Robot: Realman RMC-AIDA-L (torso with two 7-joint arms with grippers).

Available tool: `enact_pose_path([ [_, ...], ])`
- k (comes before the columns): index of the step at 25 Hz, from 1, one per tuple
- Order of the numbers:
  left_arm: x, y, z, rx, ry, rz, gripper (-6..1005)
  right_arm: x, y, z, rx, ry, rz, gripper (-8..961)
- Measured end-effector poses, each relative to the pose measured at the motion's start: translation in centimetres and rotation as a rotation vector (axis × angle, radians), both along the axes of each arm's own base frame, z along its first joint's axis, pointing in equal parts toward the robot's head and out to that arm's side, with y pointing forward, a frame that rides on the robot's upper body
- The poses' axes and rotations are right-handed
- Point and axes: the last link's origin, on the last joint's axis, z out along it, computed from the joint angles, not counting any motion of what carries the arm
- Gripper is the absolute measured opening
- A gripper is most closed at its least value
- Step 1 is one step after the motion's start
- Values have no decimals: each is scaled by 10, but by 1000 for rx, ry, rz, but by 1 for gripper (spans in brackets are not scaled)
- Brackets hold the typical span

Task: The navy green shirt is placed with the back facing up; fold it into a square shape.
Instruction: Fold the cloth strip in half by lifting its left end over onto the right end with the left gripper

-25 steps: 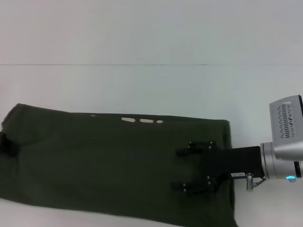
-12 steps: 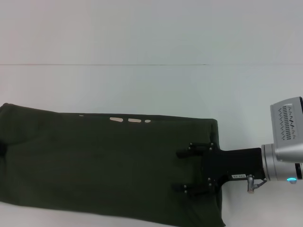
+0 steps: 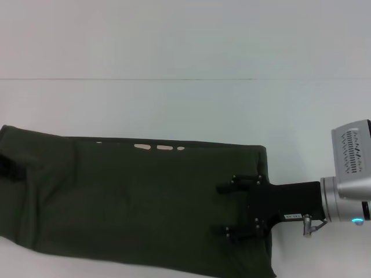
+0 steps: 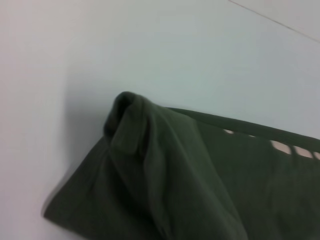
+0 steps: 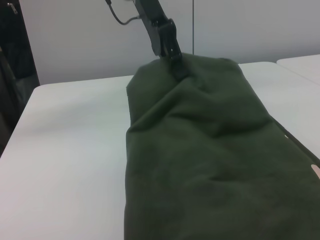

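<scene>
The navy green shirt lies on the white table as a long band, and its long axis runs from my left side to my right side. This axis is the thing that decides my next move, I think: to get a square, one short end must travel along it over to the other end.

My right gripper is over the right end of the band, close to the short edge. Its two fingers are spread wide apart and hold nothing; I cannot tell if they touch the cloth.

My left gripper is at the far left end. There the cloth is bunched and lifted in a small peak, so I judge the fingers are closed on the shirt. Each arm has its own end nearer. Cream marks peek out at the far edge.
</scene>
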Motion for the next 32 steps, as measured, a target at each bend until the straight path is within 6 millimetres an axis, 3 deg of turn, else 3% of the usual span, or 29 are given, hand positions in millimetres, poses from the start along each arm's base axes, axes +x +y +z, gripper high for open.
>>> enact_pose_path([
  [7, 25, 2, -1, -18, -139, -3, 128, 0, 1, 1, 12, 0, 15, 915],
  [14, 57, 6, -15, -61, -307, -31, 128, -1, 2, 1, 37, 19, 24, 916],
  [22, 95, 6, -56, -159, -479, -57, 128, 2, 2, 4, 71, 38, 6, 916],
  [32, 112, 2, -113, -175, -600, -38, 128, 17, -2, 10, 123, 39, -34, 915],
])
